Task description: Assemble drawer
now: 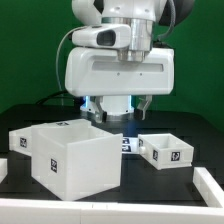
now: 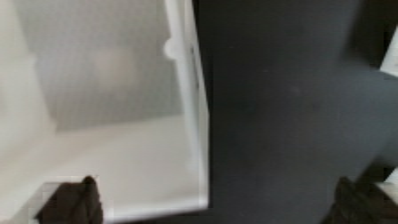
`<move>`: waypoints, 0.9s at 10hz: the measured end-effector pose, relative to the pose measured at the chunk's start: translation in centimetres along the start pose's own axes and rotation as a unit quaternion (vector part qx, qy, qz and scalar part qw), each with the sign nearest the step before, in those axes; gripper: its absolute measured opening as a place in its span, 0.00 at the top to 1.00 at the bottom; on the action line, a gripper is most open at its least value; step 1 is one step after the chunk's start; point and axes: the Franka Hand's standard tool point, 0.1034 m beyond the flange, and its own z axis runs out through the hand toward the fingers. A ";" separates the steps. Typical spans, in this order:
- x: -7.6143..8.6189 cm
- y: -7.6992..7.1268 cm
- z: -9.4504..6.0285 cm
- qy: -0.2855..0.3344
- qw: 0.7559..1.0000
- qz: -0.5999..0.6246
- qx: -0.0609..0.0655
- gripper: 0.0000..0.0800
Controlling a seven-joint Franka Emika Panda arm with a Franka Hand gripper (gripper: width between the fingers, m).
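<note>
The drawer (image 1: 165,150), a small shallow white open-topped box with a marker tag on its front, sits on the dark table at the exterior view's right. The large white cube-shaped housing (image 1: 75,157) stands at the centre-left with its open side up. My gripper (image 1: 120,111) hangs open and empty just above the housing's rear right corner. In the wrist view my gripper (image 2: 222,208) straddles the housing's white wall (image 2: 107,100), one dark fingertip (image 2: 71,204) over the white inside, the other (image 2: 372,204) over the dark table.
Another small white part with tags (image 1: 18,141) lies at the exterior view's left, behind the housing. A tagged white piece (image 1: 128,147) shows between housing and drawer. A white rail (image 1: 208,190) borders the table at the front right.
</note>
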 end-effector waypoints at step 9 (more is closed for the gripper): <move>0.1 -0.1 0.4 0.012 0.998 -0.032 -0.060 0.19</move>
